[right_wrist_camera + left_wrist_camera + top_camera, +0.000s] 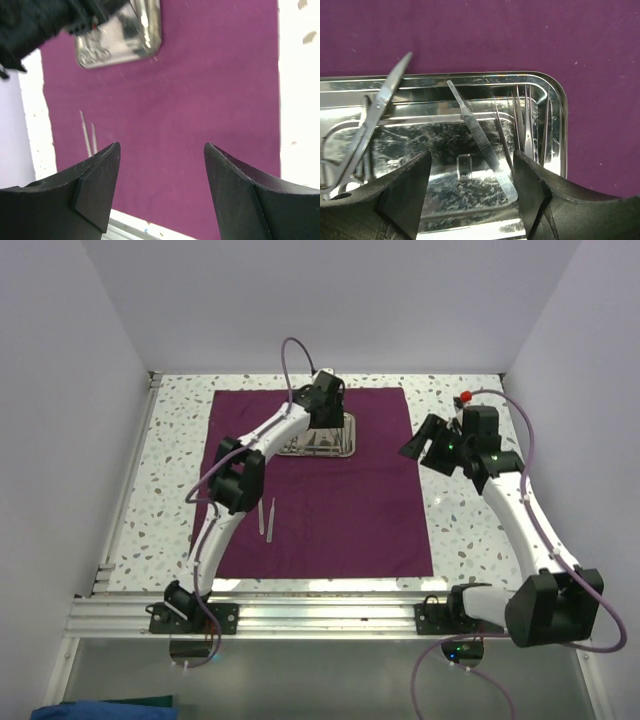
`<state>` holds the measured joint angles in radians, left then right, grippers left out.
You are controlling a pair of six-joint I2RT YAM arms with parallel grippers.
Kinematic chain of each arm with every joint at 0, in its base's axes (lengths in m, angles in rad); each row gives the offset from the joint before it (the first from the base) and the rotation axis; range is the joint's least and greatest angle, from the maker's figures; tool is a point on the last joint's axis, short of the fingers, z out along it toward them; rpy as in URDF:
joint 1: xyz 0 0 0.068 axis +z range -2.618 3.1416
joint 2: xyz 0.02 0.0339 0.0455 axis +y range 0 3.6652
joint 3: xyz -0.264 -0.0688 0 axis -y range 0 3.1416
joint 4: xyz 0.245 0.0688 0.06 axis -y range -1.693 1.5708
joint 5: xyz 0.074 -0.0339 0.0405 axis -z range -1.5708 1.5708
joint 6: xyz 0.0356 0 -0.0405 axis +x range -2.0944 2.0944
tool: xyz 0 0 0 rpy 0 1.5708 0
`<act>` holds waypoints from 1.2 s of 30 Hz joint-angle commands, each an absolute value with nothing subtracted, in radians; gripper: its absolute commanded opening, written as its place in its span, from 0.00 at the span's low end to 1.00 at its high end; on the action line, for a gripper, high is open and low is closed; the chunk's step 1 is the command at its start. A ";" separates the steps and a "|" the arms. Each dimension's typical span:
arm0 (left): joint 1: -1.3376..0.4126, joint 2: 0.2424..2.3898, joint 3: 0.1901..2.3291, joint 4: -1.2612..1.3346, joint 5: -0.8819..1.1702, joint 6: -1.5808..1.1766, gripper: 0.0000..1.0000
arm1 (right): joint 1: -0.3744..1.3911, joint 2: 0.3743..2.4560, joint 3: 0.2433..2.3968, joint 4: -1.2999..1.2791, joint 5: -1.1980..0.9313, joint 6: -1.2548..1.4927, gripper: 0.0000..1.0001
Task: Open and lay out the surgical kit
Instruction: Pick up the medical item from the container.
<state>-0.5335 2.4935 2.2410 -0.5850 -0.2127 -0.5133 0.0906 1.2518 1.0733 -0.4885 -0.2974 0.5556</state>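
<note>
While the maroon cloth wrap is lying spread flat across the speckled table, the steel tray is sitting on its far half, near the middle of the far edge. Inside the tray, a ribbed scalpel handle is lying at a slant, ring-handled scissors are leaning with their tips poking past the far rim, and several thin pointed instruments are resting along the right wall. 2 slim silver scalpel handles are lying side by side on the cloth's near-left part, well apart from the tray. The left gripper is hanging just over the tray with its jaws spread wide, 1 finger on each side of the ribbed scalpel handle, clamping nothing; whether the fingers are touching the tray I cannot tell. The right gripper is hovering by the cloth's right edge, jaws likewise parted and empty.
</note>
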 commanded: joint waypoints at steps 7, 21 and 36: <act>-0.561 2.571 2.362 -0.523 -0.391 -0.586 0.69 | 0.089 1.098 1.031 -0.630 -0.256 0.509 0.72; -0.561 2.612 2.398 -0.492 -0.485 -0.591 0.65 | 0.089 1.132 1.003 -0.605 -0.271 0.506 0.72; -0.560 2.692 2.442 -0.548 -0.514 -0.595 0.55 | 0.090 1.278 1.049 -0.557 -0.331 0.491 0.72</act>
